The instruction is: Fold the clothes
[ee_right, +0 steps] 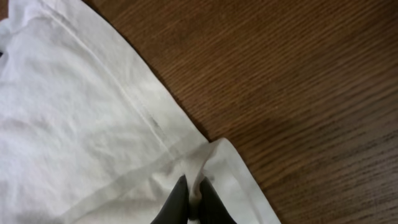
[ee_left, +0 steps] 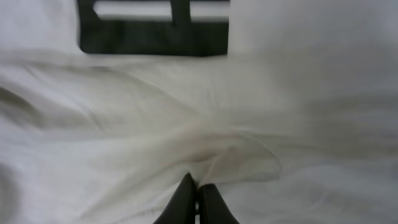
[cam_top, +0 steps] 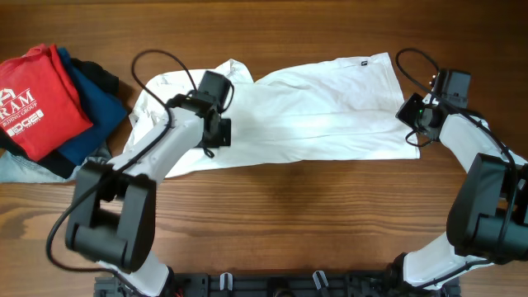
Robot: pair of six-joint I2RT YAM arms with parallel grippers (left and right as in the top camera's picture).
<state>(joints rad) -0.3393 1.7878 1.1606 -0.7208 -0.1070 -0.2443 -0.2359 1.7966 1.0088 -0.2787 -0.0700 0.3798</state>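
Clamped shut on shirt [cam_top: 313,107] spread over table [cam_top: 330,214] betw. both: left gripper [ee_left: 196,200] on a raised fold, black print [ee_left: 155,37] just beyond tips, right gripper [ee_right: 191,200] on hem corner [ee_right: 217,155], prob. for lifting & folding over.

table [cam_top: 289,214]: brown wood
white T-shirt [cam_top: 313,107]: lying rumpled across the far half of the table, stretched left to right
left gripper [cam_top: 216,132]: down on the shirt's left part, near its front edge
right gripper [cam_top: 411,115]: at the shirt's right edge
red shirt [cam_top: 37,103]: white lettering, lying on a blue garment [cam_top: 95,107] at far left
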